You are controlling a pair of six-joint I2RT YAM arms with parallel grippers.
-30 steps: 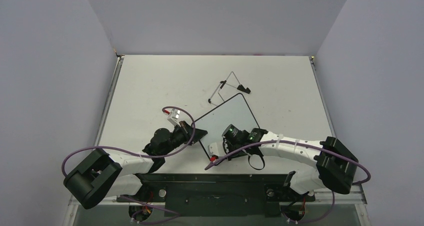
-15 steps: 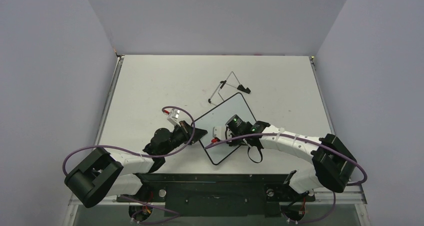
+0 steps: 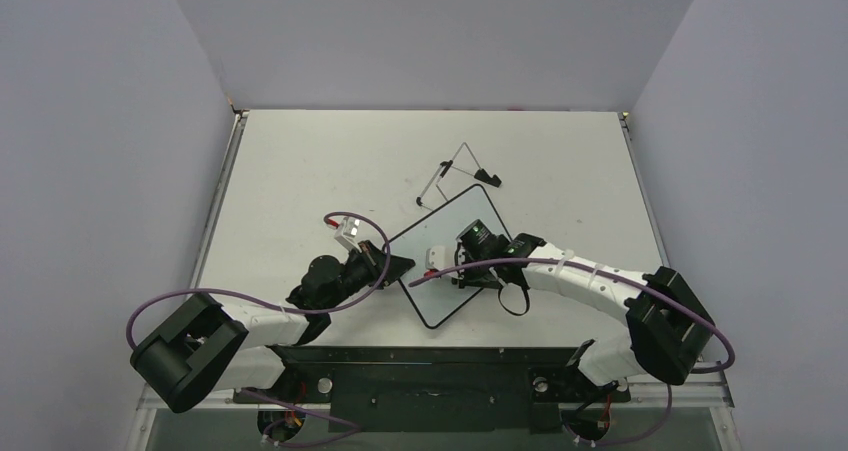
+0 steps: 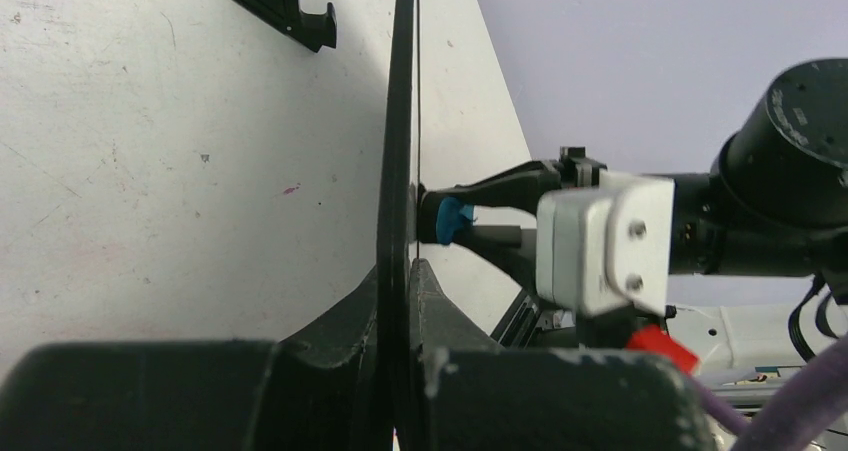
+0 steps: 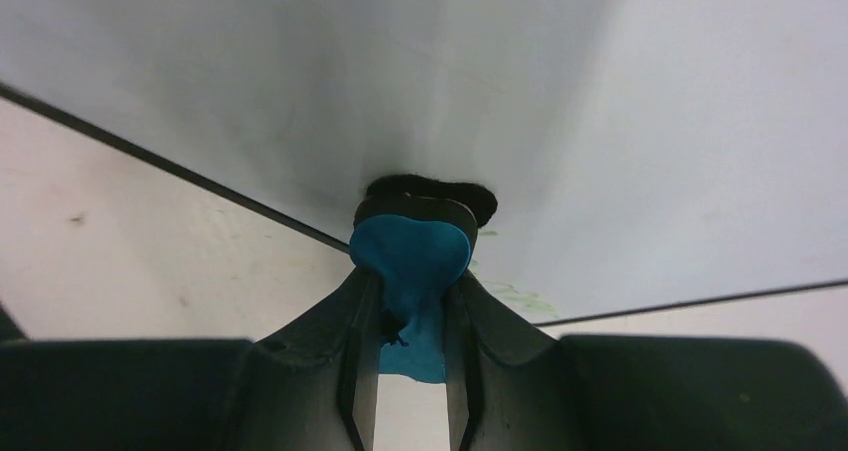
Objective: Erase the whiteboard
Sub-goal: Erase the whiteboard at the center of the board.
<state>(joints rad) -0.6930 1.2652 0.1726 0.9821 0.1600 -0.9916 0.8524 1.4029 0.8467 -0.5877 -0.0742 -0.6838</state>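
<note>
The whiteboard (image 3: 445, 299) lies low over the table, one corner pointing at the arms. My left gripper (image 3: 398, 266) is shut on its left corner; in the left wrist view the board (image 4: 400, 121) runs edge-on between my fingers (image 4: 400, 286). My right gripper (image 3: 462, 266) is shut on a small blue-and-black eraser (image 5: 412, 251) and presses its black face onto the white surface (image 5: 400, 71) near the right corner of the board. The eraser also shows in the left wrist view (image 4: 452, 216). Faint green marks (image 5: 515, 296) remain beside the eraser.
The thin wire easel stand (image 3: 458, 176) with black feet lies on the table just beyond the board's far corner; one foot shows in the left wrist view (image 4: 285, 6). Grey walls enclose the table on three sides.
My right gripper has slid the eraser a little way across the board, towards the far side. The left gripper and board have stayed put.
</note>
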